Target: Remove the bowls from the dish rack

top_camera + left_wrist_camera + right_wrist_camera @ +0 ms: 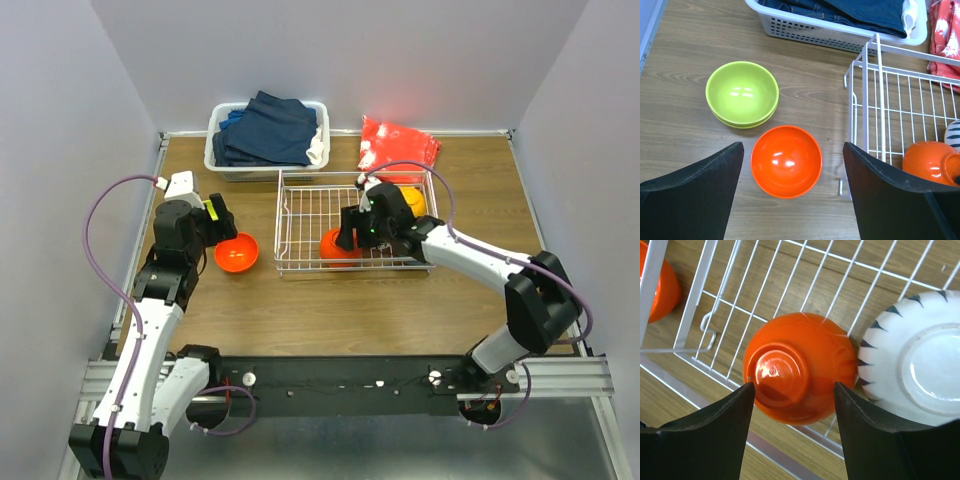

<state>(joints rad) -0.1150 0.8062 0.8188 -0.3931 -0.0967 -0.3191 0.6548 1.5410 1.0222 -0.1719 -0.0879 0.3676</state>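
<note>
- At far left on the bench (350, 320), two lime green bowls (742, 94) sit nested, upright, clear of the dish rack (280, 222).
- Just beside them stands the upright red-orange bowl (786, 161), also on the bench and close to the rack's left wall.
- Left gripper (792, 150): hovers above this bowl with fingers spread wide. It holds nothing and touches nothing.
- Inside the rack, near its front edge, the inverted red-orange bowl (800, 367) lies foot-ring up.
- Right gripper (795, 387): positioned over this bowl with fingers partly spread, one on each side. No grip is evident, and contact cannot be confirmed.
- The striped bowl (920, 360) lies inverted, touching or just beside the red-orange one on its right.
- A yellow-orange bowl (413, 200) sits at the rack's far right corner, partly hidden by the arm.
- Progress, as judged: three bowls unloaded, three visible in the rack. No teal bowl shows in any view.
- Step in hand, as judged: pickup of the inverted red-orange bowl.
</note>
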